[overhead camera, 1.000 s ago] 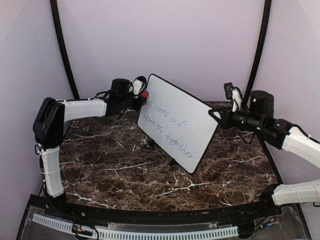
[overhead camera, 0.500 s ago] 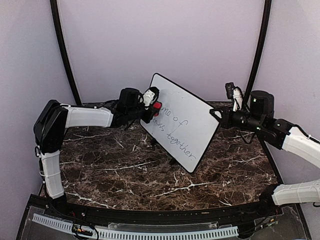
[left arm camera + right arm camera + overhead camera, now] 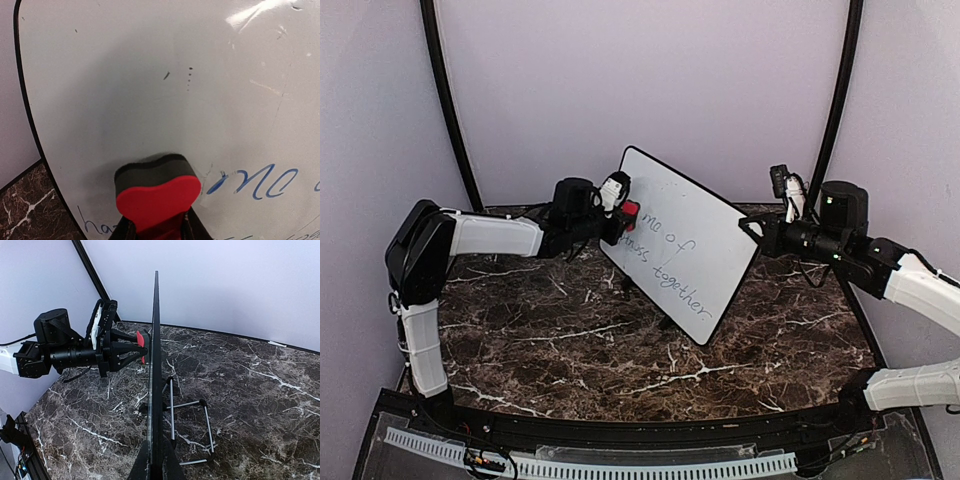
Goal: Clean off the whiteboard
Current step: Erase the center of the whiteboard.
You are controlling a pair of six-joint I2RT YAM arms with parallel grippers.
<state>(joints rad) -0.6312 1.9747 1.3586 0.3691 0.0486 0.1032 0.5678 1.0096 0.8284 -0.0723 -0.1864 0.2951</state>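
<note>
The left arm rises from its base at the near left corner, bends at the shoulder and stretches its forearm roughly level toward the right, ending at the upper left part of the board (image 3: 685,245). The left hand (image 3: 620,215) is closed on a red eraser (image 3: 630,210), gripped by its red back between both fingers. The eraser's dark felt face is pressed against the white face. In the left wrist view the eraser (image 3: 157,192) sits just left of the blue writing (image 3: 260,182), above a line of dark script, with the fingers (image 3: 192,227) showing at the bottom edge.

The right arm comes in from the right, its forearm angled up and leftward across the far right of the surface (image 3: 570,340). The right hand (image 3: 752,230) is clamped on the board's right edge. The right wrist view looks along the board (image 3: 154,365) edge-on from that grip.

The board stands over the middle of the surface, tilted, with its lower corner close to the marble. A wire stand (image 3: 187,427) sits on the surface just behind it. I cannot tell whether they touch.
</note>
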